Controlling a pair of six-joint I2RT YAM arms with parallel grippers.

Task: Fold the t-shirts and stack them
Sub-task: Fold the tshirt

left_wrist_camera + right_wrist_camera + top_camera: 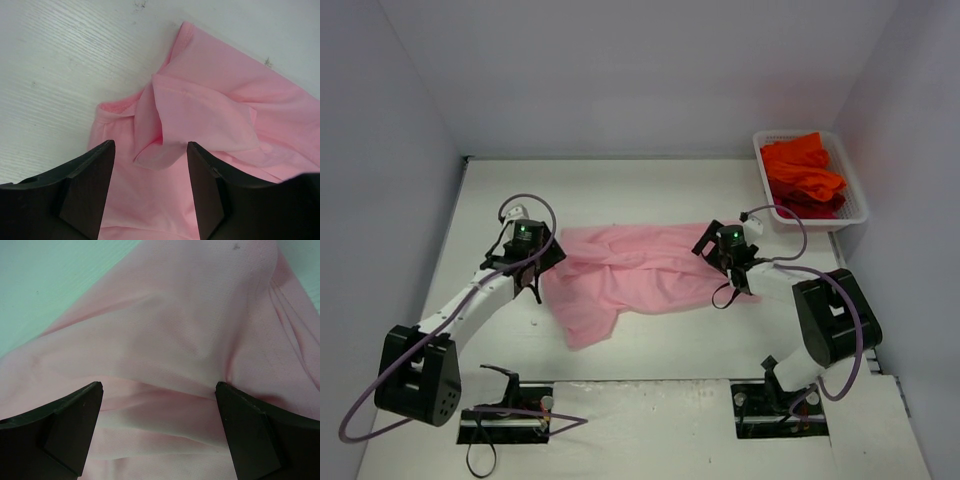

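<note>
Pink t-shirt [630, 275] lies crumpled and only partly spread on the white table [650, 195], between the two arms. At its left edge the left gripper [542, 262] points down at the cloth. The left wrist view shows its dark fingers [90, 190] standing apart and unclenched, with a raised fold of pink cloth between them that is not pinched. At the shirt's right edge the right gripper [728, 256] is over the cloth. The right wrist view shows its fingers [75, 425] spread wide and released, either side of a wrinkled ridge of the shirt. At the far right corner a white mesh basket [860, 205] holds the orange-red t-shirts [805, 175], heaped unfolded and well apart from the pink one.
</note>
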